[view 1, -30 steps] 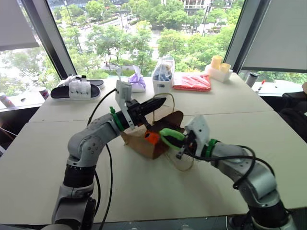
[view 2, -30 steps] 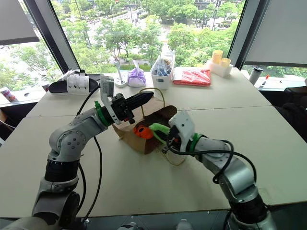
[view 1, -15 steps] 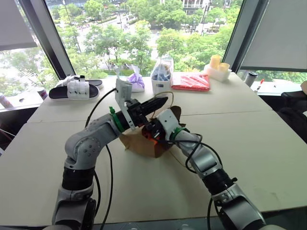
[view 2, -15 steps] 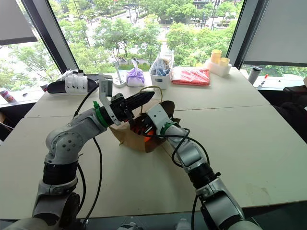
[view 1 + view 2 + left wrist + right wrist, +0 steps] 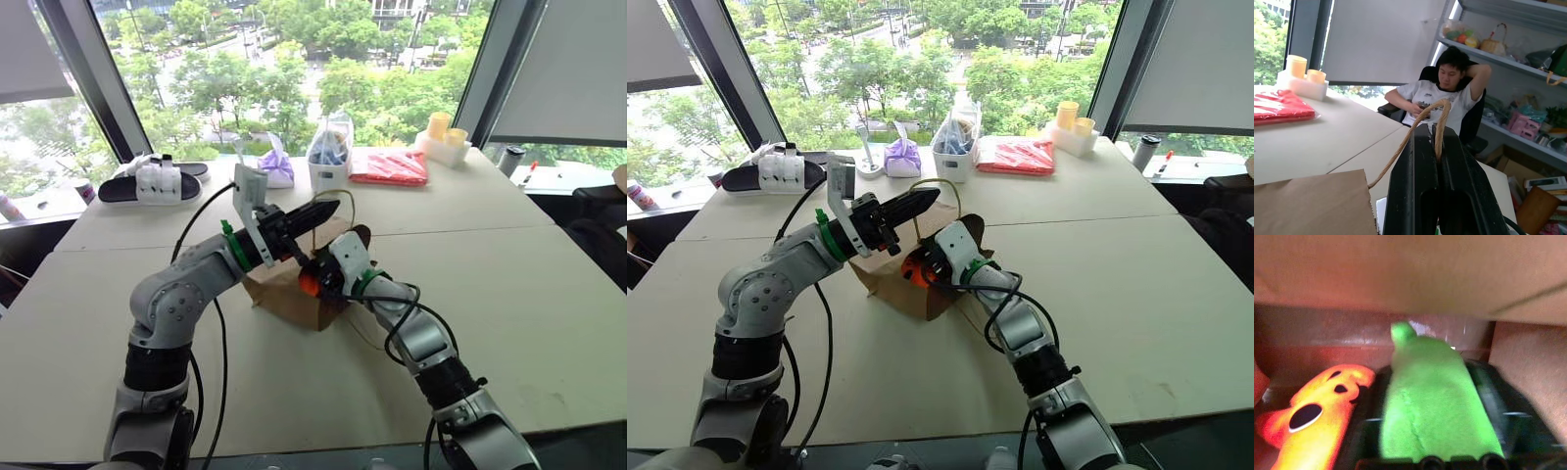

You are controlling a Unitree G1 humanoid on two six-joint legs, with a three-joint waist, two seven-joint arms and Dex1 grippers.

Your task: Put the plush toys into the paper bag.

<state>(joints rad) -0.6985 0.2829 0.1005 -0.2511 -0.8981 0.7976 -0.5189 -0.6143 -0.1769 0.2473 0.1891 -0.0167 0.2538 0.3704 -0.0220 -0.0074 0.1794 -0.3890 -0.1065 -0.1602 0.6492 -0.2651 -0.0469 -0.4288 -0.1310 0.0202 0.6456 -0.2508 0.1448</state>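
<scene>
Right gripper [image 5: 315, 279]: It reaches into the mouth of the paper bag. The green plush toy [image 5: 1432, 406] lies between its two black fingers [image 5: 1498, 406], deep inside the bag. The fingers look a little apart beside the toy, but it is hard to tell if they grip it or have let it go.
Orange plush toy [image 5: 1317, 416]: It lies inside the bag, beside the green one. From outside, a bit of orange [image 5: 308, 284] shows at the bag's mouth.
Paper bag [image 5: 284, 294]: The brown bag lies on its side in the middle of the big table [image 5: 490, 284], with its mouth turned toward the right arm.
Left gripper [image 5: 312, 214]: It is clenched tight on one thin cord handle [image 5: 1437, 115] and holds it up, so the bag's mouth is open.
Far side of the table: sandals [image 5: 147, 183], a small purple bag [image 5: 278, 166], a clear plastic bag of things [image 5: 331, 157], a flat red packet [image 5: 392, 168] and yellow cups [image 5: 443, 129] sit by the window, well apart from the paper bag.
Person [image 5: 1437, 93]: Someone sits in a chair beyond the table.
How far along: Both toys look to be in the bag. What seems left is for the right gripper to leave the green toy there and come out.
</scene>
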